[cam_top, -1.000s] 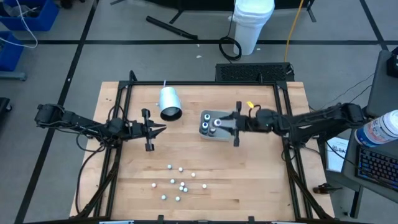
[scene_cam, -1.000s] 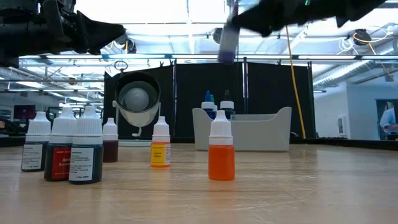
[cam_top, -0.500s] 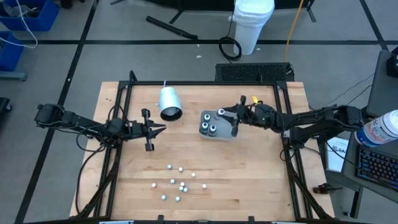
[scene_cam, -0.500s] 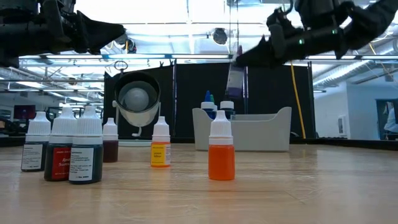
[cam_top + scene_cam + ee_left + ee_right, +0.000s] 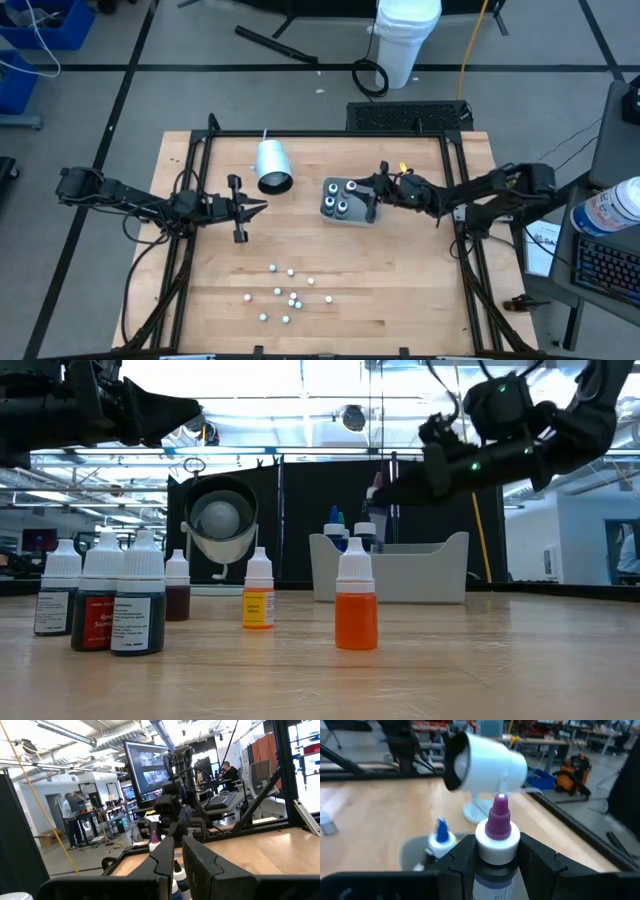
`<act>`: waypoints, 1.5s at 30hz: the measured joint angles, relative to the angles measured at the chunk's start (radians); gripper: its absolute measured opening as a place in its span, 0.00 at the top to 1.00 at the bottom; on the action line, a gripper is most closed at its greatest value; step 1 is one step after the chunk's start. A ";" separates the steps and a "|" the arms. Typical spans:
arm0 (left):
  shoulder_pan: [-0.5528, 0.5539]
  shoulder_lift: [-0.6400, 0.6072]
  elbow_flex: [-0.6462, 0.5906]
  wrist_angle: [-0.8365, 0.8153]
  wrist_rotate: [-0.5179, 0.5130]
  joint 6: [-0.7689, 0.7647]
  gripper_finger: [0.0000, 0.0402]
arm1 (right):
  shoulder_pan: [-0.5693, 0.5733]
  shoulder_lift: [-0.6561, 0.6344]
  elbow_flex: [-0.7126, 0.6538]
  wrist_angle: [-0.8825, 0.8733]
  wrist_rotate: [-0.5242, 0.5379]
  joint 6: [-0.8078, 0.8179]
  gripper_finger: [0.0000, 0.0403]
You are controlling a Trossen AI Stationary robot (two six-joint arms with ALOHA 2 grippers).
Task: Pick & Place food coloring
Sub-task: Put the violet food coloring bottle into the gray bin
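Observation:
My right gripper (image 5: 373, 197) is shut on a food coloring bottle with a purple tip and white cap (image 5: 498, 831), above the clear grey tray (image 5: 360, 219). In the low view the bottle (image 5: 377, 493) hangs over the tray (image 5: 420, 575). Several bottles stand in the tray, one of them blue-tipped (image 5: 440, 833). Several more bottles (image 5: 290, 297) stand upright on the near part of the table; the nearest is orange (image 5: 356, 608). My left gripper (image 5: 261, 206) hovers shut at the table's left, touching nothing. My right gripper pinches the bottle's body just below the white cap (image 5: 492, 872) between its two fingers (image 5: 459, 856). The fingers come in level from the table's right. The bottle stands about upright, tip up, lifted clear above the tray.
A white lamp stands at the far left of the tray, its dark mouth toward the near edge. A dark frame (image 5: 330, 136) borders the wooden table. Bare wood lies between the tray and the loose bottles.
My right gripper has come down toward the tray with the purple-tipped bottle, its wrist levelling out. The bottle has sunk from high above the tray to just over it and now stands more upright.

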 joint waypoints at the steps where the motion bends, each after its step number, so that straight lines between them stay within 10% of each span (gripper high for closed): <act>1: 0.000 0.000 0.000 0.000 0.000 0.000 0.88 | -0.007 0.014 0.000 0.004 0.001 0.005 0.71; 45: 0.000 0.000 0.000 -0.009 0.000 0.016 0.88 | -0.031 0.332 0.069 0.163 -0.051 0.064 0.63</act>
